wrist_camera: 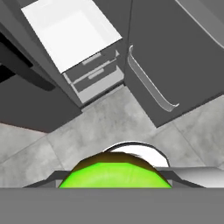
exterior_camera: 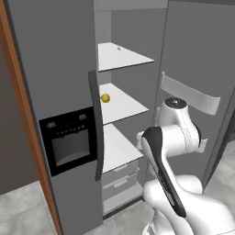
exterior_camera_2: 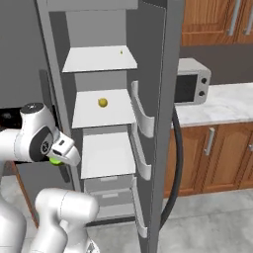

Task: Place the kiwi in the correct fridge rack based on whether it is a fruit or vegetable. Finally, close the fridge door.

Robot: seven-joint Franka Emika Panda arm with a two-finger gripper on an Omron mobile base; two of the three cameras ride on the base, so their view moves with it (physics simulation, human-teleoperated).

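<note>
Open fridge door (exterior_camera_2: 158, 123), 3 white racks, tool (exterior_camera_2: 58, 159) gripping kiwi (wrist_camera: 114, 174) beside lowest rack (exterior_camera_2: 107, 154)

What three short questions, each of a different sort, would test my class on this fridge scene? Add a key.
1. True or false: the fridge door stands open.
2. Multiple choice: the yellow-orange fruit lies on which white shelf? A top, B middle, C bottom.
3. Fill in: the gripper is shut on the ____.

Key
1. True; its inner bins show.
2. B, the middle fridge rack.
3. The kiwi, bright green between the fingers in the hand view, held outside the fridge in front of the lowest shelf.
</note>
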